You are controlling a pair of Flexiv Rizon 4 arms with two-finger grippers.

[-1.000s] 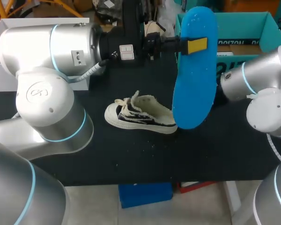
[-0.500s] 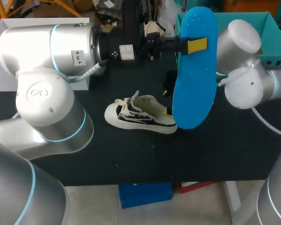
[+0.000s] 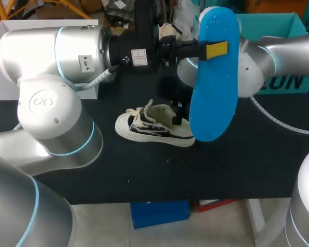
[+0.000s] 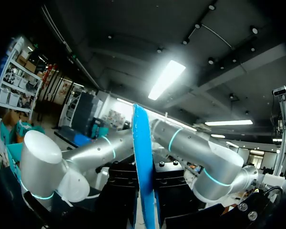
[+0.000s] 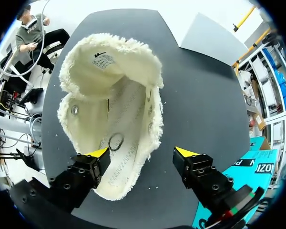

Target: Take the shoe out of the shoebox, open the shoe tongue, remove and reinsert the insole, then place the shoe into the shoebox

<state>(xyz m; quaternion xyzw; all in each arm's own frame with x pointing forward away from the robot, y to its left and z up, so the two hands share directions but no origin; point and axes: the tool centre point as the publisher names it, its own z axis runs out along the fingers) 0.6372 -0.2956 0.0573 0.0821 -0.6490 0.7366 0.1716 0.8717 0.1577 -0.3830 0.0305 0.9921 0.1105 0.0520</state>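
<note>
The shoe (image 3: 154, 126) stands on its sole near the middle of the table (image 3: 144, 172), toe toward my left and well apart from every edge. A wide strip of black tabletop lies between it and the near edge, with a few pale crumbs on it.

The left gripper (image 3: 212, 50) is clenched on the blue insole (image 3: 213, 72) and holds it up above the table, long axis nearly upright. One yellow tip presses on the face toward the camera. In the left wrist view the insole (image 4: 144, 176) shows edge-on, with a black finger (image 4: 119, 200) tight against each side. In the head view its lower end overlaps the shoe's heel, but I cannot tell how high above the shoe it hangs.

The right arm comes in from the right, passing behind the insole and in front of the teal shoebox (image 3: 270, 23) at the far right corner. Its gripper (image 5: 142, 155) is released and hangs above the shoe's (image 5: 114, 114) mouth. One yellow tip is over the inside of the shoe and the other over the table just beside it, with the fleecy rim between them. I cannot tell whether either tip touches.

A white box (image 3: 5, 56) sits at the far left, behind my left arm.
</note>
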